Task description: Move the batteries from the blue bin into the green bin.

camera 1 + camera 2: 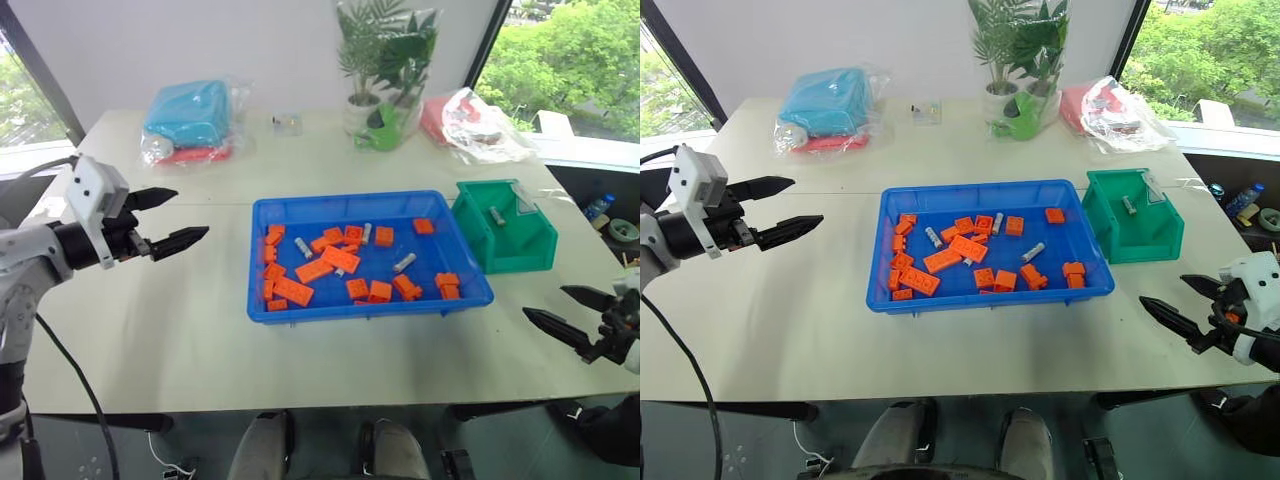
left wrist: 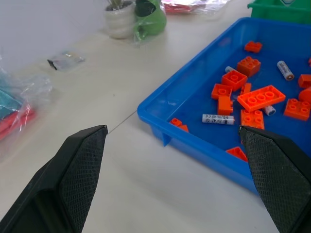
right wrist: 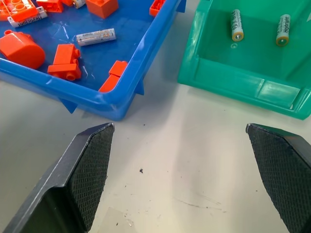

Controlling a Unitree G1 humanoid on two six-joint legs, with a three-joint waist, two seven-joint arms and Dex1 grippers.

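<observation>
Both my grippers hover with fingers spread and empty: my right gripper (image 1: 572, 310) at the lower right, my left gripper (image 1: 168, 220) at mid left. Between them the blue bin (image 1: 300, 208) holds batteries (image 1: 404, 263) among orange bricks (image 1: 341, 258). Just right of it, the green bin (image 1: 520, 258) holds two more.
</observation>
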